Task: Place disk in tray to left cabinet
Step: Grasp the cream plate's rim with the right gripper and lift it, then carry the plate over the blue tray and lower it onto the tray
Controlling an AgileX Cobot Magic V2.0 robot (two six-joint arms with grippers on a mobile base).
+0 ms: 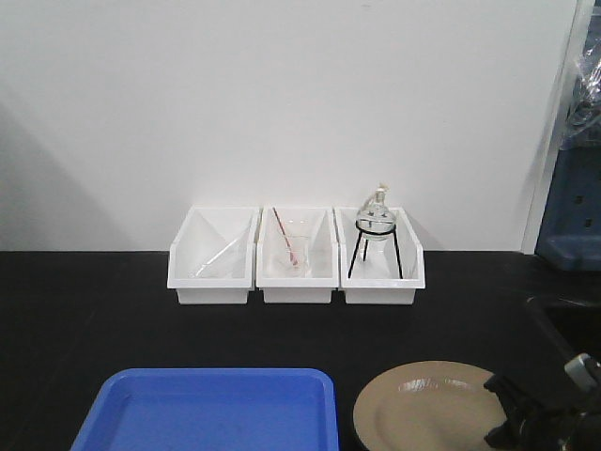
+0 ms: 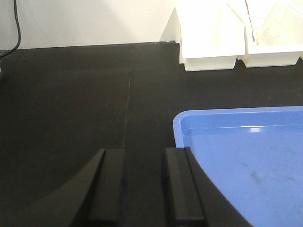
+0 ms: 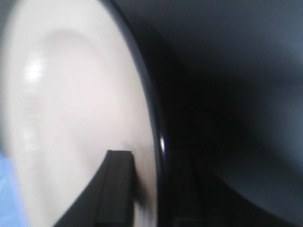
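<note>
**Operator:** How do things lie, starting from the left?

**Spotter:** Your left gripper [image 2: 144, 189] hangs well above the table [image 1: 75, 310], just beside the tray's [image 1: 216, 376] near-left corner. Its fingers are apart with nothing between them. The tray is empty. The disk [image 1: 423, 404] lies flat on the table just right of the tray, and they look apart. Your right gripper [image 1: 502, 413] straddles the disk's right rim, one finger over the inside and one outside. The wrist view is blurred, so I cannot tell whether it grips or only brackets the rim.

**Operator:** So the step is carrying the disk over?

**Spotter:** I judge so. Keep the rim firmly between the fingers as you raise it, because the disk looks glossy and could slip or tilt. Lift it clear of the tray's rim, carry it left and set it down centred, since it is over half as wide as the tray.

**Operator:** And the bins?

**Spotter:** There are three in a row by the wall.
- The left bin [image 1: 213, 293] holds what looks like a glass rod [image 1: 221, 256].
- The middle bin [image 1: 298, 293] holds a beaker [image 1: 296, 254] with a red-tipped rod [image 1: 285, 233].
- The right bin [image 1: 380, 293] holds a round flask [image 1: 376, 221] on a black stand [image 1: 376, 252].

Keep clear of them. The cabinet is partly in view at the right edge.
</note>
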